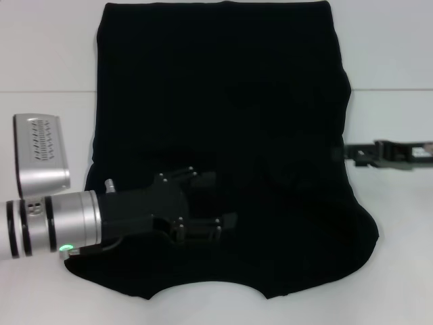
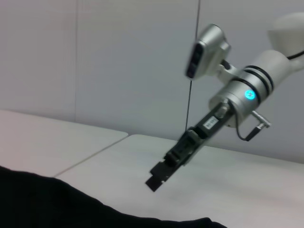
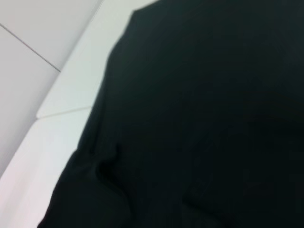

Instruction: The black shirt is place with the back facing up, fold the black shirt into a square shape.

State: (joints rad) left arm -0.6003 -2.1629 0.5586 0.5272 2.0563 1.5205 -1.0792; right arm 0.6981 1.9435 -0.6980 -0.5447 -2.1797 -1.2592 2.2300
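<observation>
On the surface [image 1: 40,61]: black shirt [image 1: 223,101] lies flat, sides already narrowed, collar end nearest the robot.
Left hand [image 1: 226,227]: well above the near left part; open, holding nothing.
Right hand [image 1: 342,153]: at the right hem; grip can't tell.
Tip: pinch both edges evenly, lift together, keep fold line straight.

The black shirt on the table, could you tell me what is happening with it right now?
The black shirt lies spread on the white table, plain side up, with its sides apparently tucked in. The left gripper reaches over its near left part, fingers open well above the cloth. The right gripper is at the shirt's right edge. The shirt is not yet square.
</observation>
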